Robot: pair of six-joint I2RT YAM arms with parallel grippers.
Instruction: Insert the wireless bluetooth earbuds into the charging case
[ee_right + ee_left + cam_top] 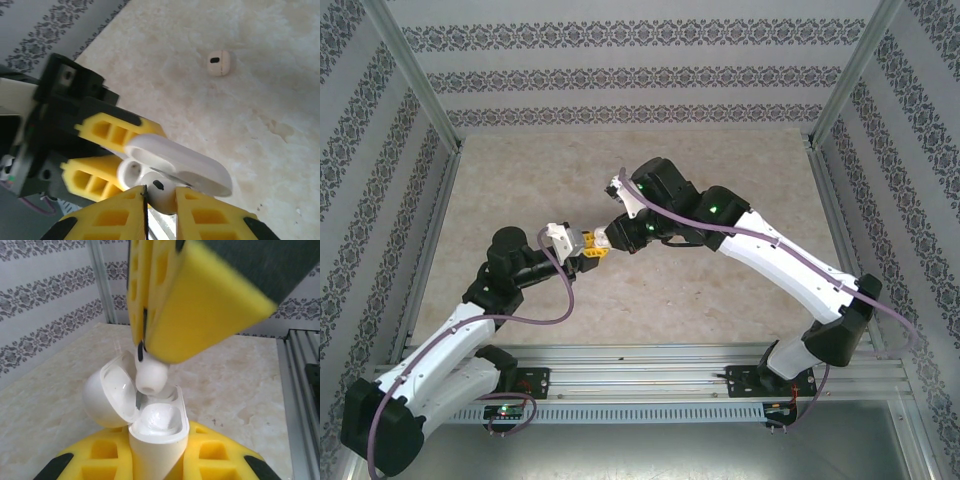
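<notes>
The earbud [150, 377] is pinched at the tips of my right gripper [161, 202], whose yellow fingers press on its rounded white body from both sides. It hangs at the mouth of the charging case [159, 440], over the farther of the two wells. I cannot tell whether it touches the rim. The nearer well shows its glossy white hollow. The lid [107, 395] stands swung open to one side on its hinge, its inner face turned towards the earbud.

The case stands upright. My left gripper [160, 460] is clamped on its lower body, with a yellow finger on either side.

Seen from above, the two grippers meet tip to tip in the air over the middle of the table [520, 180], a little nearer its left edge than its right and well off every corner. My right arm stretches in from the near right, my left from the near left.

On the table's pale marbled top lies a tan rounded piece [219, 63] with a dark slot, well apart from the case. I cannot tell which edge it is nearer.
</notes>
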